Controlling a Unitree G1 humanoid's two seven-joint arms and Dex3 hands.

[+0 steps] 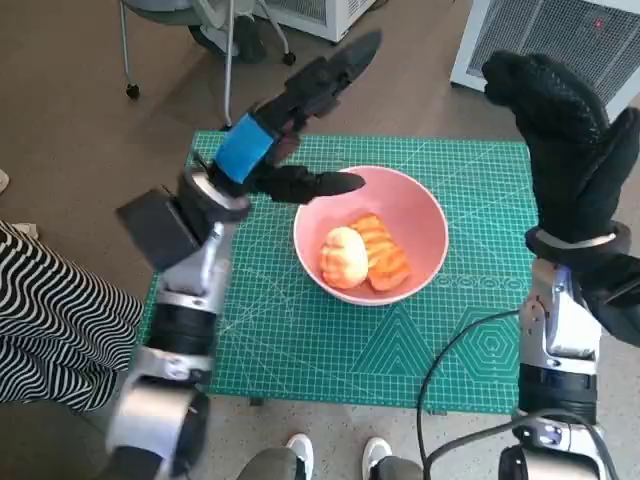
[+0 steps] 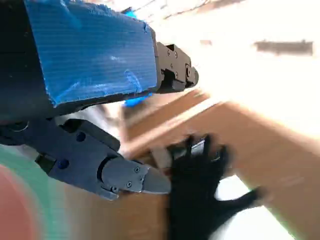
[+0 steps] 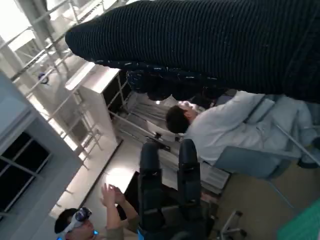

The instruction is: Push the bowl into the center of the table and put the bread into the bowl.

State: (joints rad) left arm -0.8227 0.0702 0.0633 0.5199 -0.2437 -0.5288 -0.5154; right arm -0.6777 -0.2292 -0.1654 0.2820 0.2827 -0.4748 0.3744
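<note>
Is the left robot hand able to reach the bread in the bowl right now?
Probably yes. The left robot hand is raised beside the pink bowl, holding nothing, and the bread lies uncovered inside with nothing between them.

Bread (image 1: 363, 253) in bowl (image 1: 420, 210), bowl mid-table (image 1: 300, 350); left hand (image 1: 290, 120) left, right hand (image 1: 560, 120) right.

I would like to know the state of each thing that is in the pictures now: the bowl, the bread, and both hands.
pink bowl: upright on the green mat, near its middle, holding the bread.
bread: two pieces, lying inside the bowl, side by side.
left hand: raised above the table, fingers apart, holding nothing.
right hand: raised beside the table, holding nothing.
green mat: flat on the table.
</note>
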